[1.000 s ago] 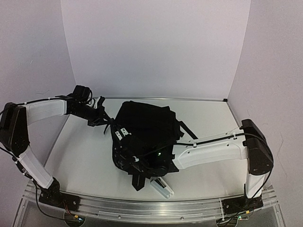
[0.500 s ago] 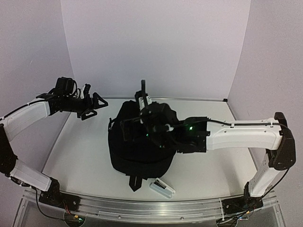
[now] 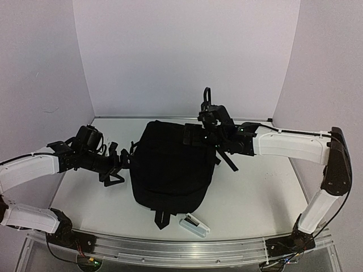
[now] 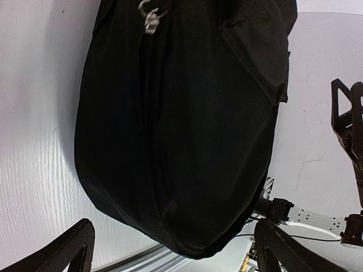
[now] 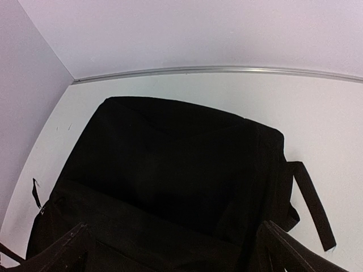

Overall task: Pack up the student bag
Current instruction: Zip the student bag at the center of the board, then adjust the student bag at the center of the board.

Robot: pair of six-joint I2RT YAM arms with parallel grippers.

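Black fabric student bag [image 3: 170, 170] on table [image 3: 258, 190] | left gripper [image 4: 173, 246] jaws apart | right gripper [image 5: 176, 241] jaws apart

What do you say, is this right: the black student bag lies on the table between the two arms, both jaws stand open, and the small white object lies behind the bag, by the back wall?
No. The small white object lies in front of the student bag, on its near side, not behind it; the top external view shows this. The rest holds.

White table [image 3: 255, 187], pale lilac walls [image 3: 187, 56]
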